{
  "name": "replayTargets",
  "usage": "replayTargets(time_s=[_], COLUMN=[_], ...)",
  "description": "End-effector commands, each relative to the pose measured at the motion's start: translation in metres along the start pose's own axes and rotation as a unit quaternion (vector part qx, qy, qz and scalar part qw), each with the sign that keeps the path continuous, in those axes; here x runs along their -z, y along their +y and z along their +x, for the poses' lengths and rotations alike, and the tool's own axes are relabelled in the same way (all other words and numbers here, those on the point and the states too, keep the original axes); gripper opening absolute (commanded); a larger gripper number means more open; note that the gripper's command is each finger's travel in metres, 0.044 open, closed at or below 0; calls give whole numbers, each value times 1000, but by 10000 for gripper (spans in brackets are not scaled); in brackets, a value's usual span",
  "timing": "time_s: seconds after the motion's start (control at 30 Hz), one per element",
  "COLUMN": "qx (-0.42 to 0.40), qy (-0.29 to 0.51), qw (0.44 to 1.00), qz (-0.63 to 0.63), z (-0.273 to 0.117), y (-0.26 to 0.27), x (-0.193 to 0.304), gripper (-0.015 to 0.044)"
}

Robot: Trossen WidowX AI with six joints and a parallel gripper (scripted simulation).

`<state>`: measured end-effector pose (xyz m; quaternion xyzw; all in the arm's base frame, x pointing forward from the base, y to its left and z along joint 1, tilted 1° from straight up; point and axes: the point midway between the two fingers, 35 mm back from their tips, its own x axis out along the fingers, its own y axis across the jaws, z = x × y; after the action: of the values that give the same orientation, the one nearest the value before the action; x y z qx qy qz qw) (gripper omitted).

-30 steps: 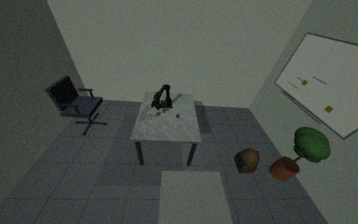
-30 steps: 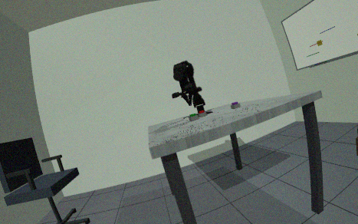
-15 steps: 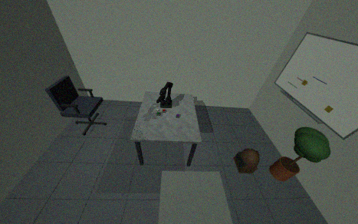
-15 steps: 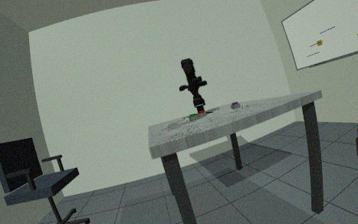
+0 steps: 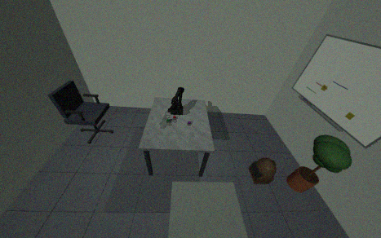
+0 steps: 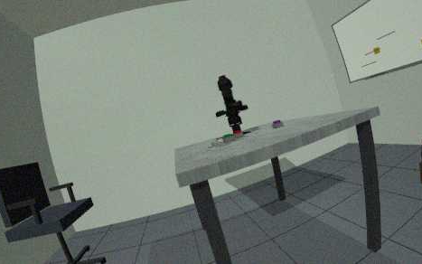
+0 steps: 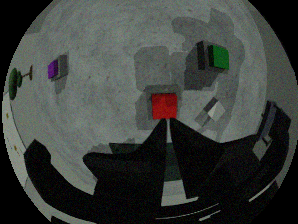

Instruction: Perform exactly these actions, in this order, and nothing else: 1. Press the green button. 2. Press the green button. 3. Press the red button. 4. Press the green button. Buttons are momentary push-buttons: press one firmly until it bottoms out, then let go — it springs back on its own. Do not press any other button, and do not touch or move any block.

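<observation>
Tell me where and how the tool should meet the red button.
Don't grip it: push its flat top face straight down with the shut tool. The red button is a low square cap facing up, directly ahead of the fingertips, with the green button off to one side.

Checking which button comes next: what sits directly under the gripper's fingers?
The red button sits right below the shut gripper, with the green button off to the side. Whether the fingers touch it is hidden.
</observation>
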<state>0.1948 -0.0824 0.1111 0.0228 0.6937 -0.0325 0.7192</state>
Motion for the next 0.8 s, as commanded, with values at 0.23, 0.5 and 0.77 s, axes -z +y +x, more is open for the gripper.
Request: replayTargets(time_s=[0.23,0.5,0.77], qx=[3,3,3], qy=[-2,-2,-2], qw=[1000,1000,1000], qz=[2,2,2], z=[19,32,43], y=[-1,-1,-1], x=[0,0,0], gripper=[20,20,20])
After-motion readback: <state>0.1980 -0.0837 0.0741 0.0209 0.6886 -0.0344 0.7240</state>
